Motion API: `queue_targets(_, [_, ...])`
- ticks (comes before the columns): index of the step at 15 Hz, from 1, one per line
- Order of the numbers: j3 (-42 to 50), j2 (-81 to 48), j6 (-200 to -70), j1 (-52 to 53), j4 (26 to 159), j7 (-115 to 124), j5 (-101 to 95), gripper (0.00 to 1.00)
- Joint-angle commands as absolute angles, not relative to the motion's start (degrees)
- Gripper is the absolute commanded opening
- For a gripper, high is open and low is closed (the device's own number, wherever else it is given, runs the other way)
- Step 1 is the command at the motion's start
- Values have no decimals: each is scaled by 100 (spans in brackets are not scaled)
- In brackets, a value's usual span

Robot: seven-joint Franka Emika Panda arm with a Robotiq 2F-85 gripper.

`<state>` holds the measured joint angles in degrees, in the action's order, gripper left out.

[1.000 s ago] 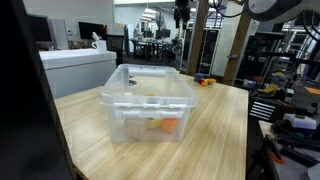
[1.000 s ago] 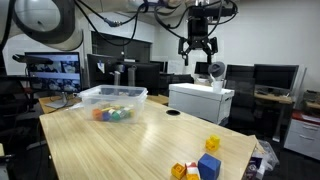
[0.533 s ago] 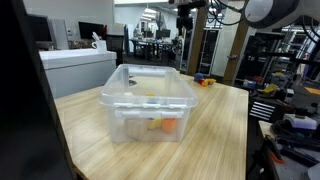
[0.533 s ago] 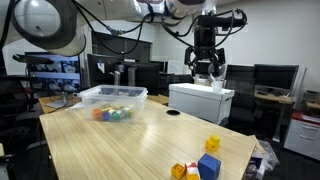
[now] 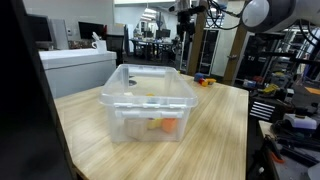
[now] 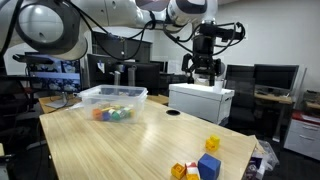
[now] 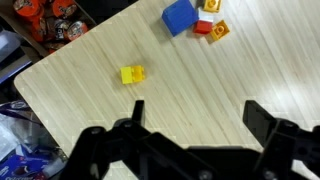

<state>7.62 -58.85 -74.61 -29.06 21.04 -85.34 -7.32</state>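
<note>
wrist view, yellow block (image 7: 133,75) well below claw (image 7: 193,118)

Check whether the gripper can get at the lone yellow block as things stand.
Probably yes. The gripper hangs open, high above the table, and the yellow block lies alone on bare wood, apart from the blue block, nothing over it.

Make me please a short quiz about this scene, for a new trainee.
1. True or false: the claw holds the yellow block.
2. In the wrist view, which block lies nearest the claw? A blue; B yellow; C red.
3. What lies inside the clear bin?
Key: 1 false, the claw is open and empty. 2 B. 3 small coloured pieces.
</note>
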Motion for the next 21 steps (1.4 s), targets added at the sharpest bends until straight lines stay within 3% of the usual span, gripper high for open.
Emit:
queue_targets(1, [724, -5446, -7136, -2909, 2263, -8989, -743, 100])
queue_targets(9, [795, -6076, -9757, -3017, 2232, -9057, -796, 100])
queue_targets(21, [642, -6277, -9705, -2972, 2226, -9024, -661, 100])
